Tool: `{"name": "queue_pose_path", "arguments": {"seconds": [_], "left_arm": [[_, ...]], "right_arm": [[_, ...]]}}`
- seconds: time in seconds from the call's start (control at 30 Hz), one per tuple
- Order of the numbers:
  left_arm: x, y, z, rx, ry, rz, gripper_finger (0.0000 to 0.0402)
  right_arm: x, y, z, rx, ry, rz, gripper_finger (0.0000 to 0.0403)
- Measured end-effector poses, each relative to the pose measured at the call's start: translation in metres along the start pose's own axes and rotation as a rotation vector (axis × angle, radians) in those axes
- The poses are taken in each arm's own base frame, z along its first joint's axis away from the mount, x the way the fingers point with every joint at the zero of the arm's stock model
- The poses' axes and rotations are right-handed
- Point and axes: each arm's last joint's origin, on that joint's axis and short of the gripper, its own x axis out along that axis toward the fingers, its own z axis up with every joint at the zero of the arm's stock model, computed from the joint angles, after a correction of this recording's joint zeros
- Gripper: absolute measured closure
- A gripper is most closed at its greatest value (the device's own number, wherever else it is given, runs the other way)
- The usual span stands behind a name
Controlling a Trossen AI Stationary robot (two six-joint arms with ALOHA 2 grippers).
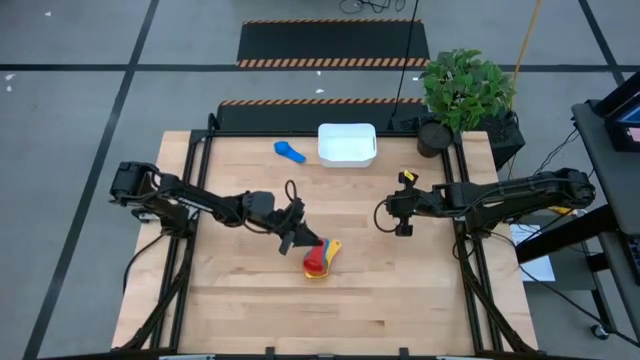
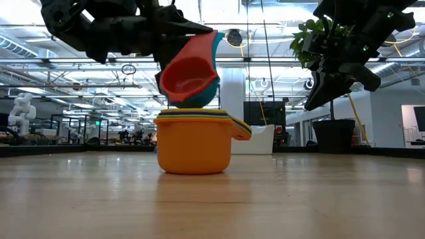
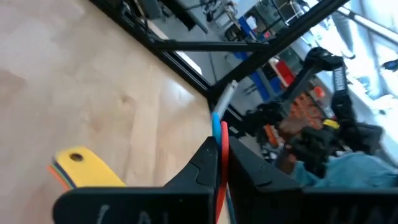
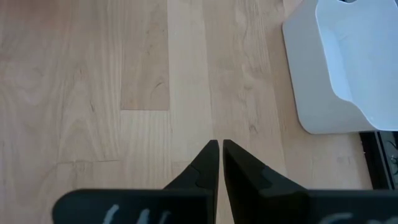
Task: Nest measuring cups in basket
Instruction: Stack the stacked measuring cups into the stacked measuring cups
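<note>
A nested stack of measuring cups [image 2: 194,143], orange outermost with a yellow handle [image 1: 333,247] on top, stands upright on the table's middle. Just above it a red cup [image 2: 186,78] nested in a light blue cup [image 2: 211,93] hangs tilted from my left gripper [image 1: 300,238], which is shut on them. A dark blue cup [image 1: 290,151] lies on the table left of the white basket [image 1: 347,143] at the far edge. My right gripper [image 1: 403,228] hovers shut over bare wood, right of the stack. My left gripper pinches the flat handles of the red and light blue cups [image 3: 221,132] together between its two fingers, which come nearly level from the table's left. The two cups hang tilted, mouths toward the near edge. Whether their lowest edge touches the stack I cannot tell.
A black plant pot [image 1: 435,135] with a leafy plant stands at the far right corner, beside the basket. Bare wood lies along the near edge and between the stack and the basket. Black frame rails [image 1: 200,150] border the table.
</note>
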Motion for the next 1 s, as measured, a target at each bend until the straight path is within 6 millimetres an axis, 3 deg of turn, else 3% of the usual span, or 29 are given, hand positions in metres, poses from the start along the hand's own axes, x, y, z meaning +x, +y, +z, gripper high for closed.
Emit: {"name": "queue_pose_path", "arguments": {"seconds": [0.23, 0.53, 0.83, 1.0], "left_arm": [[0.0, -0.002, 0.011, -0.128, 0.042, -0.075, 0.0389], [0.015, -0.006, 0.038, -0.091, 0.193, -0.034, 0.0387], [0.046, 0.016, 0.026, -0.149, 0.277, -0.055, 0.0385], [0.047, 0.021, 0.026, -0.164, 0.286, -0.067, 0.038]], "right_arm": [[0.0, 0.0, 0.0, -0.005, 0.0, 0.001, 0.039], [0.0, 0.0, 0.0, -0.018, -0.003, -0.001, 0.039], [0.0, 0.0, 0.0, -0.036, 0.004, -0.003, 0.039], [0.0, 0.0, 0.0, -0.035, 0.004, -0.003, 0.039]]}}
